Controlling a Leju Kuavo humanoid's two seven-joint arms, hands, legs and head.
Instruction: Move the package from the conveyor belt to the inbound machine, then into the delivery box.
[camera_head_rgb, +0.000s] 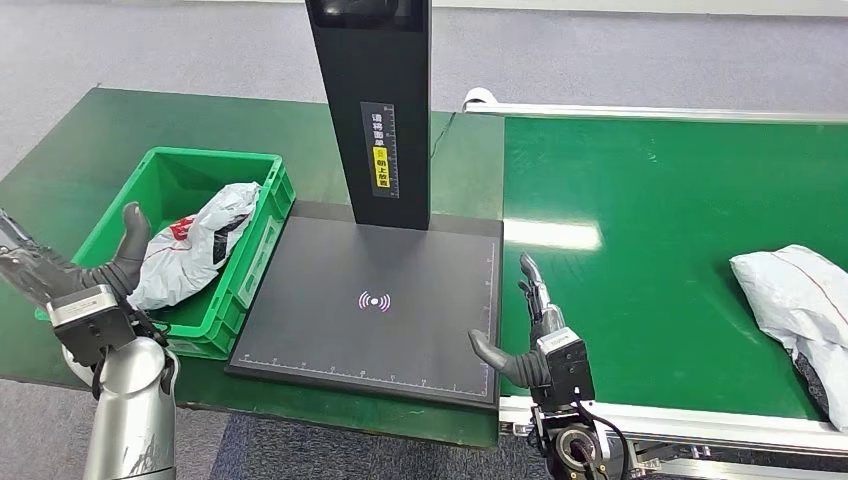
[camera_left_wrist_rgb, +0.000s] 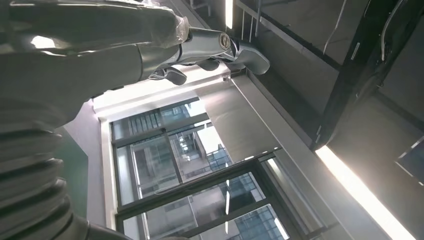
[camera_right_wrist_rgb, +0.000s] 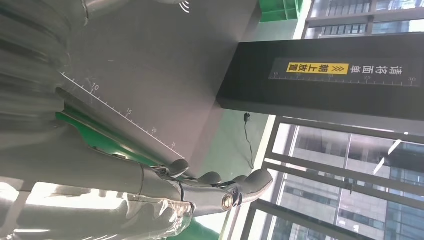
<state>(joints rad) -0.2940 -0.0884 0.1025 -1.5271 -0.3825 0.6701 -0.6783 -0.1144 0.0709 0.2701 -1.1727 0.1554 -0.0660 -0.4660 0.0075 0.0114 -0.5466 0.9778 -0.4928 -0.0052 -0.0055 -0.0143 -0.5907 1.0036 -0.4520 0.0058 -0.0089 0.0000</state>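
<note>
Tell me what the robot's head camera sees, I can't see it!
A grey package lies on the green belt, right of the open right hand. A black scanner sits mid-table; the left hand is by a green box holding a bag.

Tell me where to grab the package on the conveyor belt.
Probably grip the near left end of the package, coming in from its left with the right hand. It lies flat and soft, that end bulges up, and its far side runs out of frame.
</note>
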